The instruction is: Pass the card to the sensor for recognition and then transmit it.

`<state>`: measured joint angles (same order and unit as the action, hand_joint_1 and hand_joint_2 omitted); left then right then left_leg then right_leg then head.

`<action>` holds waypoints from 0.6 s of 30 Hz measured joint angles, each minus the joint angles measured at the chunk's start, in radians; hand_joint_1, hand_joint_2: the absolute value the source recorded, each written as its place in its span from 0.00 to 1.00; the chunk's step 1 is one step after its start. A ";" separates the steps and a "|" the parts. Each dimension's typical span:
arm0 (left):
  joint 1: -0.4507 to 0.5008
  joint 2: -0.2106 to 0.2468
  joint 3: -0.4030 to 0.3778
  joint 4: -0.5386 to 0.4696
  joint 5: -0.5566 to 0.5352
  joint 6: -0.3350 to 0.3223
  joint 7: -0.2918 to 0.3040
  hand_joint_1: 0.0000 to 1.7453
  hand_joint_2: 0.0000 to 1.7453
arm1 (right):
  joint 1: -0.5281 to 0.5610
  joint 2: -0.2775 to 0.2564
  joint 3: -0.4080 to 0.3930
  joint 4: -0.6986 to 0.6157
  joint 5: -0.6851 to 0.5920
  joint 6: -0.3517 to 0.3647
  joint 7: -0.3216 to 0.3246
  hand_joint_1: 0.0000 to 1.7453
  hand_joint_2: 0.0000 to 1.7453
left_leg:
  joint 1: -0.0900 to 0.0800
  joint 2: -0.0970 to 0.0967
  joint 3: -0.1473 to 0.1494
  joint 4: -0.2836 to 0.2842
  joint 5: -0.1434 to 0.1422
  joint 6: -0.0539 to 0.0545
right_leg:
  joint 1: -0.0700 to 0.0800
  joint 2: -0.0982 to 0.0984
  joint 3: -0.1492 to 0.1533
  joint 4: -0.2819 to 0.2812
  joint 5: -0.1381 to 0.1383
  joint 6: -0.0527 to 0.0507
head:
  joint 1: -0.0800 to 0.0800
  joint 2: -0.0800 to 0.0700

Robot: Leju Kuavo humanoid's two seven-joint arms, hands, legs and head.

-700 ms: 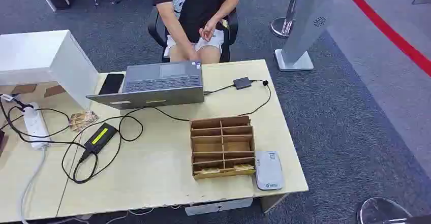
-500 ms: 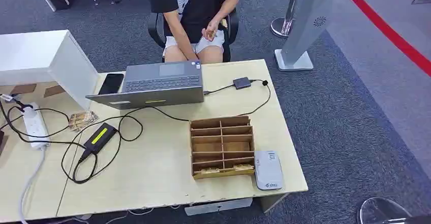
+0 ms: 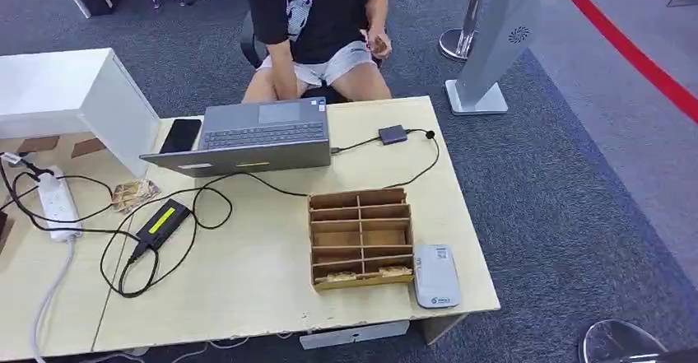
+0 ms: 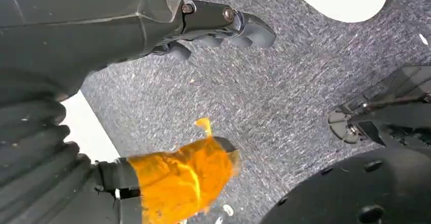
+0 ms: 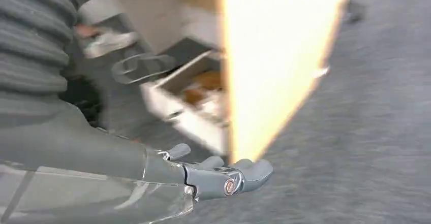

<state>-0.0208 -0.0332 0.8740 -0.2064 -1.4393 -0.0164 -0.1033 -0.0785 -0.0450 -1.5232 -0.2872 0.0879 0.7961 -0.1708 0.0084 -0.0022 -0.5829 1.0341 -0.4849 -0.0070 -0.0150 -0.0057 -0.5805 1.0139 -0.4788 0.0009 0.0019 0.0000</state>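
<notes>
Shifting in the chair, the person behind the desk now sits up, one arm raised. Both robot hands, left and right, hang open and empty. Cards wait in the wooden organiser, beside the grey sensor; nothing is picked.

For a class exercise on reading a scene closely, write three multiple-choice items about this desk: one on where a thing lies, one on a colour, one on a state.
1. Where does the white card reader lie?
A. Beside the wooden organiser, at the table's near right corner
B. On the laptop
C. On the floor

2. What colour is the label on the black power adapter?
A. Red
B. Yellow
C. Blue

3. In what state is the laptop?
A. Shut flat
B. Open
C. Lying upside down

Answers: 1 A, it sits against the organiser's right side. 2 B, a yellow strip shows on top. 3 B, the keyboard is exposed.
</notes>
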 joint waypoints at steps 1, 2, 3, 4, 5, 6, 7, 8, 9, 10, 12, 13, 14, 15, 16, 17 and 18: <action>0.000 0.000 0.000 0.000 0.000 0.003 -0.003 0.00 1.00 | -0.011 0.000 -0.002 -0.012 -0.025 0.001 -0.013 0.00 1.00 | 0.000 0.001 0.000 0.000 0.000 0.000 | 0.000 0.000 0.000 0.000 0.000 0.000 | 0.000 0.000; 0.000 0.000 0.000 0.000 0.000 0.008 -0.004 0.00 1.00 | -0.025 0.000 -0.002 -0.026 -0.046 0.001 -0.033 0.00 1.00 | 0.000 0.001 0.000 0.000 0.000 0.000 | 0.000 0.001 0.000 0.000 0.000 0.000 | 0.000 0.000; 0.000 0.000 0.000 0.000 0.000 0.013 -0.005 0.00 1.00 | -0.043 0.000 -0.002 -0.045 -0.068 0.000 -0.058 0.00 1.00 | 0.000 0.001 0.000 0.000 0.000 0.000 | 0.000 0.001 0.000 0.000 0.001 0.001 | 0.000 0.000; 0.000 0.000 0.001 0.000 0.000 0.016 -0.005 0.00 1.00 | -0.061 0.000 -0.001 -0.062 -0.090 -0.001 -0.083 0.00 1.00 | 0.000 0.002 0.000 0.000 0.001 0.001 | 0.000 0.001 0.000 0.000 0.001 0.001 | 0.000 0.000; 0.000 0.000 0.002 0.000 0.000 0.020 -0.006 0.00 1.00 | -0.076 0.000 0.007 -0.083 -0.118 -0.006 -0.110 0.00 1.00 | 0.000 0.002 0.001 0.000 0.001 0.000 | 0.000 0.001 0.000 0.000 0.001 0.001 | 0.000 0.000; 0.000 -0.001 0.003 0.000 0.000 0.025 -0.007 0.00 1.00 | -0.092 0.003 0.026 -0.114 -0.164 -0.021 -0.141 0.00 1.00 | 0.000 0.001 0.001 0.000 0.001 0.001 | 0.000 0.001 0.000 0.000 0.001 0.001 | 0.000 0.000; 0.000 -0.001 0.006 0.000 0.000 0.029 -0.008 0.00 1.00 | -0.103 0.006 0.052 -0.147 -0.213 -0.032 -0.165 0.00 1.00 | -0.001 0.001 0.001 0.000 0.002 0.002 | -0.001 0.001 0.000 0.000 0.001 0.001 | 0.000 0.000; 0.000 -0.001 0.010 0.000 0.000 0.032 -0.010 0.00 1.00 | -0.109 0.011 0.090 -0.187 -0.276 -0.038 -0.183 0.00 1.00 | -0.001 0.001 0.001 0.000 0.002 0.002 | -0.001 0.001 0.000 0.000 0.002 0.002 | 0.000 0.000; 0.000 -0.001 0.011 0.000 0.000 0.032 -0.010 0.00 1.00 | -0.111 0.015 0.135 -0.230 -0.339 -0.049 -0.199 0.00 1.00 | -0.001 0.001 0.001 0.000 0.002 0.002 | -0.001 0.001 0.000 0.000 0.002 0.002 | 0.000 0.000; 0.000 -0.002 0.014 0.000 0.000 0.032 -0.010 0.00 1.00 | -0.108 0.023 0.201 -0.289 -0.405 -0.075 -0.223 0.00 1.00 | -0.001 0.001 0.002 0.000 0.002 0.002 | -0.001 0.001 0.000 0.000 0.002 0.002 | 0.000 0.000; 0.000 -0.004 0.018 0.000 0.000 0.026 -0.007 0.00 1.00 | -0.090 0.035 0.320 -0.396 -0.468 -0.137 -0.265 0.00 1.00 | -0.001 0.002 0.002 0.000 0.002 0.002 | -0.001 0.001 0.000 0.000 0.002 0.002 | 0.000 0.000; 0.000 -0.005 0.019 0.000 -0.001 0.019 -0.001 0.00 1.00 | -0.078 0.043 0.394 -0.462 -0.484 -0.174 -0.288 0.00 1.00 | -0.001 0.003 0.002 0.000 0.002 0.002 | -0.001 0.002 0.000 0.000 0.002 0.002 | 0.000 0.000; 0.000 -0.006 0.021 0.000 -0.002 0.018 0.000 0.00 1.00 | -0.070 0.046 0.425 -0.492 -0.486 -0.190 -0.298 0.00 1.00 | -0.001 0.003 0.002 0.000 0.002 0.002 | -0.001 0.002 0.000 0.000 0.002 0.002 | 0.000 0.000; 0.000 -0.008 0.025 0.000 -0.003 0.011 0.008 0.00 1.00 | -0.049 0.058 0.511 -0.579 -0.485 -0.231 -0.324 0.00 1.00 | -0.001 0.003 0.002 0.000 0.002 0.002 | -0.001 0.003 0.000 0.000 0.002 0.002 | 0.000 0.000; 0.000 -0.009 0.027 0.000 -0.003 0.009 0.008 0.00 1.00 | -0.030 0.067 0.566 -0.644 -0.472 -0.263 -0.340 0.00 1.00 | -0.001 0.003 0.002 0.000 0.002 0.002 | -0.001 0.003 0.000 0.000 0.002 0.002 | 0.000 0.000; 0.000 -0.011 0.031 0.000 -0.003 0.008 0.010 0.00 1.00 | -0.012 0.079 0.620 -0.708 -0.453 -0.299 -0.354 0.00 1.00 | -0.001 0.003 0.002 0.000 0.002 0.002 | -0.001 0.003 0.000 0.000 0.001 0.002 | 0.000 0.000; 0.000 -0.013 0.037 0.000 -0.003 0.006 0.014 0.00 1.00 | 0.009 0.093 0.683 -0.790 -0.436 -0.337 -0.360 0.00 1.00 | -0.001 0.003 0.002 0.000 0.002 0.002 | -0.001 0.003 0.000 0.000 0.001 0.002 | 0.000 0.000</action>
<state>-0.0206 -0.0458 0.9110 -0.2064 -1.4420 -0.0103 -0.0897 -0.0693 0.0476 -0.8399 -1.0769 -0.3480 0.4591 -0.5310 0.0073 0.0005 -0.5813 1.0344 -0.4830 -0.0053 -0.0161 -0.0031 -0.5810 1.0141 -0.4774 0.0026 0.0023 0.0004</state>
